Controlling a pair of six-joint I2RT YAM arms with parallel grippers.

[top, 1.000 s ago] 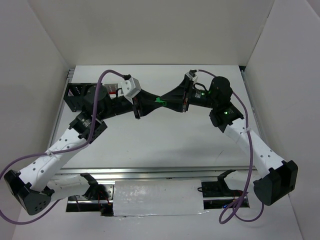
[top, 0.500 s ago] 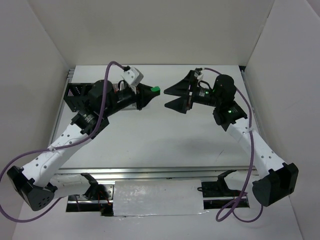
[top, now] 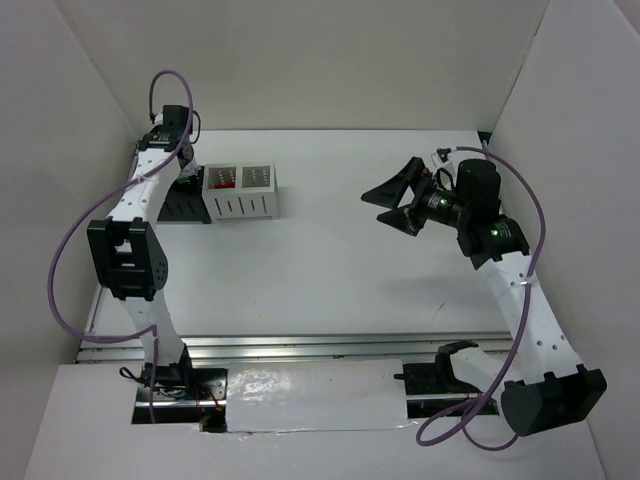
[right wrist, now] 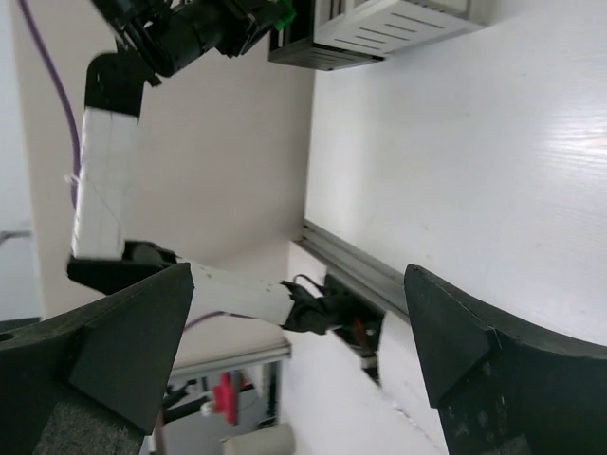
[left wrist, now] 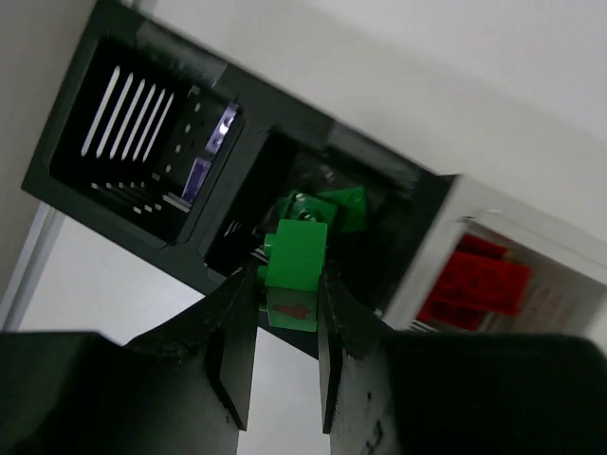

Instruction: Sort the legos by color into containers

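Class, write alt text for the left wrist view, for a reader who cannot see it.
The left gripper holds a green lego, lined up with a black bin compartment containing green legos. The next black compartment shows a lavender piece; the adjoining white bin holds red legos.
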